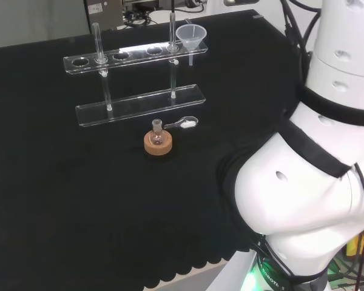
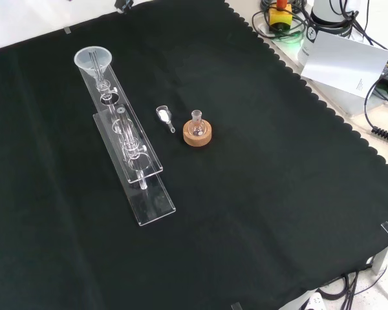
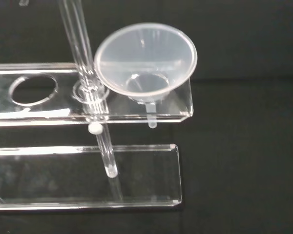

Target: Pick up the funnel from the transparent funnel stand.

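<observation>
Small round-bottomed clear glass flask (image 2: 196, 123) upright on tan cork ring stand (image 2: 198, 135), mid-cloth in front view. Small clear scoop (image 2: 165, 117) lies just left, apart.

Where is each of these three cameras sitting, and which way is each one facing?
Head view: behind and above the arm's base, looking over the white arm links at the bench.
Front view: opposite, looking down on the black cloth.
Wrist view: at the wrist, close on the funnel.
All three share the funnel sitting in the funnel stand.
</observation>
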### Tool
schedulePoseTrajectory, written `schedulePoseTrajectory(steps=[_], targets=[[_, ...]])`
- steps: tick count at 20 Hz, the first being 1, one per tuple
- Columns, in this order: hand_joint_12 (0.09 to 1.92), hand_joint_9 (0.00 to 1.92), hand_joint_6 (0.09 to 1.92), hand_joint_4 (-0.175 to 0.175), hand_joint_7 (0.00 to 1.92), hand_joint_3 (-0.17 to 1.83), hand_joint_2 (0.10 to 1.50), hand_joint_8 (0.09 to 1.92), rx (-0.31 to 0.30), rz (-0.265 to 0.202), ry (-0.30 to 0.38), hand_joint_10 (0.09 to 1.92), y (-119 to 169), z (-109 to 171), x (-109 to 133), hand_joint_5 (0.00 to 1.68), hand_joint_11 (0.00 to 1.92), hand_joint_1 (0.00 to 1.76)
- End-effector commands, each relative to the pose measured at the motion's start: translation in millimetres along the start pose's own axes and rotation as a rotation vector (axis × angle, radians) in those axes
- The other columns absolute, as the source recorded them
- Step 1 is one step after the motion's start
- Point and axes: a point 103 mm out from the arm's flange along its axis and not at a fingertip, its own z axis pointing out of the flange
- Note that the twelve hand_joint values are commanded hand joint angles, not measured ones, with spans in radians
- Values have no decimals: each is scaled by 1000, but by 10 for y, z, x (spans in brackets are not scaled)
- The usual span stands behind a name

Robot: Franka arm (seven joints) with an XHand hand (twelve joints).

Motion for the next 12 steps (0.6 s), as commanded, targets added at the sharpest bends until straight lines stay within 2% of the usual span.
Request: schedulePoseTrajectory(steps=[1, 7, 12], targets=[[1442, 307, 87, -32, 46, 326, 797, 693, 94, 6, -14, 741, 207, 216, -96, 235, 41, 608], [1444, 341, 87, -38, 90, 408, 731, 710, 140, -6, -20, 729, 354, 332, -141, 252, 57, 645], [1443, 329, 87, -38, 48, 441, 694, 699, 190, -9, -24, 733, 452, 426, -165, 224, 66, 663]])
